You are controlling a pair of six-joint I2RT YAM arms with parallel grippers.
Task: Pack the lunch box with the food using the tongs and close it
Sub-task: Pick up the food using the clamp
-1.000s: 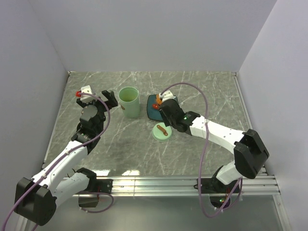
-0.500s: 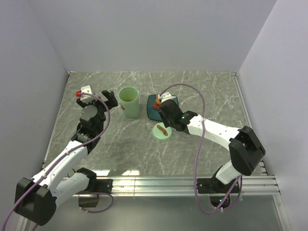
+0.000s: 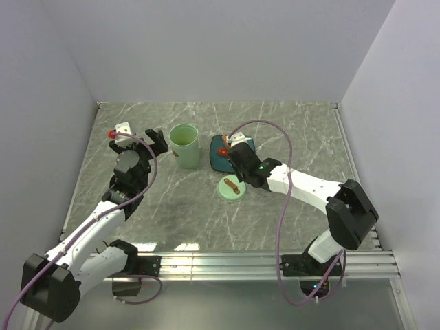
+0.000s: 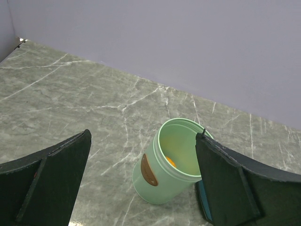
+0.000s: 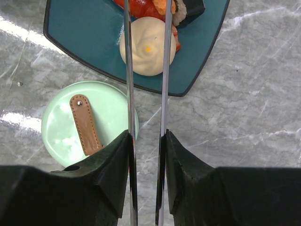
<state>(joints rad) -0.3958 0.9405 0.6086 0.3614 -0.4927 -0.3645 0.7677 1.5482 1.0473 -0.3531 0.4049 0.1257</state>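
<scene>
Looking down from the top camera, the cup (image 3: pixel 184 145) is seen upright on the table (image 3: pixel 289 130), with the left gripper (image 3: pixel 141 140) spread wide just to its left, holding nothing. The plate (image 3: pixel 221 159) lies to the cup's right, and the lid (image 3: pixel 232 188) rests flat near the plate's front edge. The right gripper (image 3: pixel 234 152) is poised over the plate.

In the left wrist view, the cup (image 4: pixel 171 160) is framed between the two released fingers (image 4: pixel 47 181), and an orange piece (image 4: pixel 170 161) is seen inside it.

In the right wrist view, the tongs (image 5: pixel 146 70) are clenched between the right fingers (image 5: pixel 110 165), their thin arms reaching across a beige bun (image 5: pixel 147 46) on the plate (image 5: pixel 80 33). Red food (image 5: pixel 143 6) lies beyond the bun. The lid (image 5: pixel 89 123), with its brown strap, is seen beside the plate.
</scene>
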